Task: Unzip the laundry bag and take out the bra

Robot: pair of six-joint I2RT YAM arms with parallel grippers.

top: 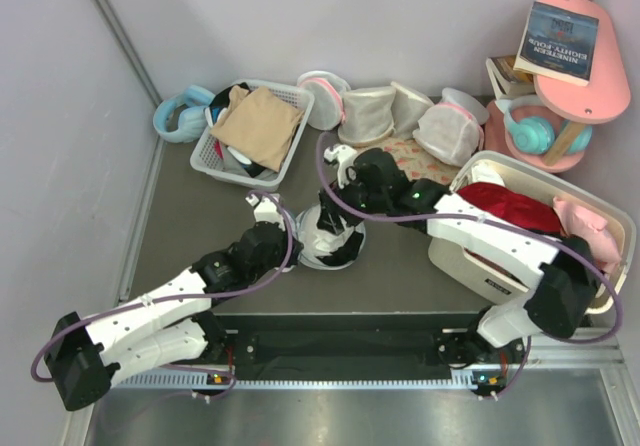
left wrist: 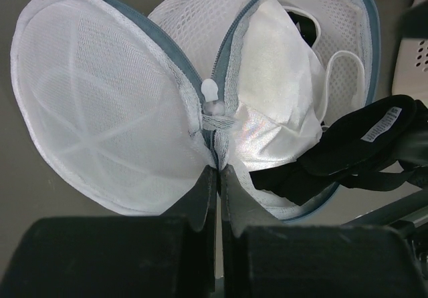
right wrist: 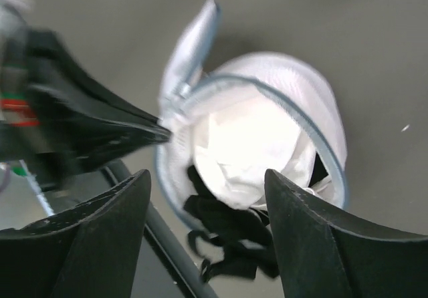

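Mesh is gaping wide on the dark table [top: 190,221]: the round white mesh laundry bag [left wrist: 107,111], grey-rimmed, is lying unzipped between my arms. My left fingers [left wrist: 212,188] are pinching together on its rim, just below the white zipper pull [left wrist: 210,91]. My right fingers [right wrist: 134,204] are standing apart above it, gripping nothing. The small black fabric bra [left wrist: 354,144] is spilling partly out of the bag's open side.

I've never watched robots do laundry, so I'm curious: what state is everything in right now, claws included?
laundry bag: unzipped, halves spread open.
bra: partly out, spilling over the bag's rim.
left gripper: shut on the bag's rim.
right gripper: open, holding nothing, above the bag.
white basket: filled with clothes, tan cloth on top.
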